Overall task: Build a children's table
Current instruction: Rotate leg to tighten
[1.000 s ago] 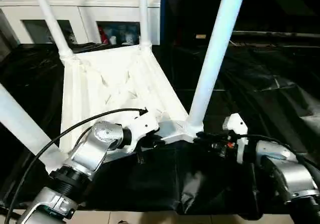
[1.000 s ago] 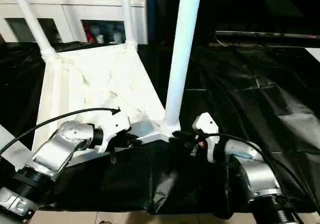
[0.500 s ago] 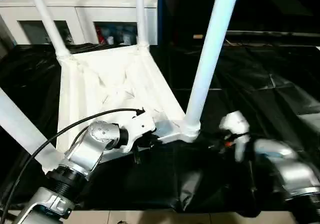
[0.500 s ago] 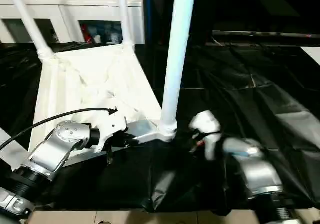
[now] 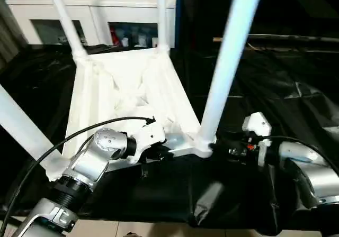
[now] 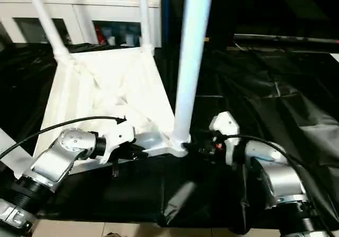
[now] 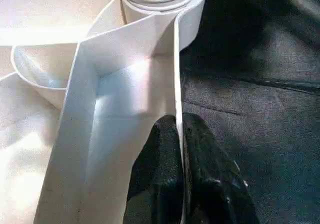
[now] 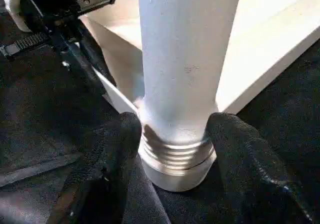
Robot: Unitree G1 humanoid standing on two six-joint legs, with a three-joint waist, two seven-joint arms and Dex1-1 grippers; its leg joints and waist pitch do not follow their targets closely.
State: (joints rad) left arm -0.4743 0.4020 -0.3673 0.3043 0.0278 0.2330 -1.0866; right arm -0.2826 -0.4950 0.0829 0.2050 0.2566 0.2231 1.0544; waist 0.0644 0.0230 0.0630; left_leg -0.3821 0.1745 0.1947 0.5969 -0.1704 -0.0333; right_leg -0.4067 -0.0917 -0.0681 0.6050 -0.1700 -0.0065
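Observation:
The children's table lies upside down, its ribbed tabletop [image 5: 127, 83] on the black cloth and its white legs pointing up. My left gripper [image 7: 179, 121] is shut on the thin rim wall of the tabletop, close to the near right corner. My right gripper [image 8: 172, 129] is open at the foot of the near right leg [image 5: 225, 73]. One black finger [image 8: 122, 139] stands on each side of the leg, just above the threaded collar. In the head views this gripper [image 5: 220, 144] sits right of that corner. Two far legs [image 5: 66, 20] and a near left leg [image 5: 18, 126] also stand up.
A black-draped work table [image 5: 286, 89] carries everything, and its front edge runs just below my forearms. A white cabinet with glass doors [image 5: 106, 4] stands behind the far legs. A black cable [image 5: 63, 142] loops over my left forearm.
My right gripper drew back from the leg, opened wider, and came back with its fingers on both sides of the leg's foot. My left gripper kept its hold on the rim. The camera shifted slightly.

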